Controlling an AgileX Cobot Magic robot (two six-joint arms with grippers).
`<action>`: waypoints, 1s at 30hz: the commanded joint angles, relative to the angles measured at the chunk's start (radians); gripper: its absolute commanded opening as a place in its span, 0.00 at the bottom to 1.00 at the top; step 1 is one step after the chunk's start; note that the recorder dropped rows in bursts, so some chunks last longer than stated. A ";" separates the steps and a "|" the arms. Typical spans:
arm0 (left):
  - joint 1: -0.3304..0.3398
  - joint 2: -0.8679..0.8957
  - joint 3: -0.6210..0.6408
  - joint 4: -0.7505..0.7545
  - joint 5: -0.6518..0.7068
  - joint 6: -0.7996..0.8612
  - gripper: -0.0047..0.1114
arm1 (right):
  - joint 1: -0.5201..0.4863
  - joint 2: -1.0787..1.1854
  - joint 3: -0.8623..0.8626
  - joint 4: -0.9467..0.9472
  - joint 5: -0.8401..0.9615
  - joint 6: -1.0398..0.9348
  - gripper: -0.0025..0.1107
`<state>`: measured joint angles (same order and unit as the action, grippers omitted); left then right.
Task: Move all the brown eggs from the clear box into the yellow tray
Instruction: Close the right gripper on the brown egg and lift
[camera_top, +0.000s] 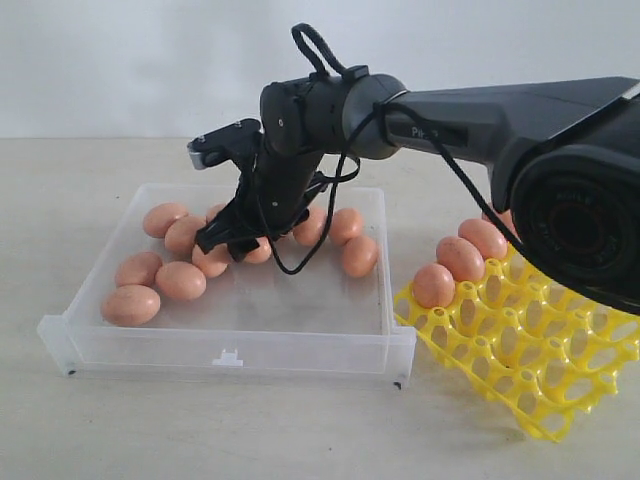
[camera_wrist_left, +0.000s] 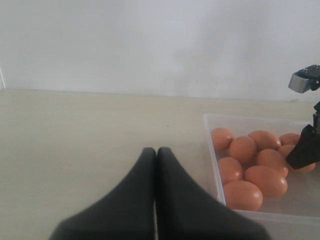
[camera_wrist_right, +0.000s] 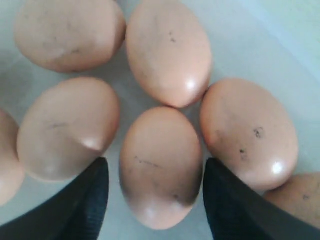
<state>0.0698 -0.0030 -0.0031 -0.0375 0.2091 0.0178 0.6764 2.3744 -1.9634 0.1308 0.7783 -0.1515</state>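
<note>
Yellow tray (camera_top: 520, 350) partly behind right arm (camera_top: 560, 130)

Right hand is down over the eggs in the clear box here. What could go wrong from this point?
1. The right hand straddles one brown egg with neighbouring eggs lying close; its closing fingers could nudge or pinch a neighbour.
2. The egg is smooth and rounded, so it might slip when lifted.
3. A black cable loop hangs low in the clear box and could drag eggs.
</note>
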 joint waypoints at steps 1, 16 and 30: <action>0.001 0.003 0.003 0.002 -0.006 0.002 0.00 | -0.002 0.002 -0.056 -0.005 -0.009 -0.012 0.56; 0.001 0.003 0.003 0.002 -0.006 0.002 0.00 | 0.002 0.049 -0.073 -0.002 0.029 -0.011 0.56; 0.001 0.003 0.003 0.002 -0.006 0.002 0.00 | 0.002 0.055 -0.073 -0.005 0.007 -0.012 0.09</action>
<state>0.0698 -0.0030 -0.0031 -0.0375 0.2091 0.0178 0.6798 2.4318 -2.0312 0.1383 0.7955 -0.1558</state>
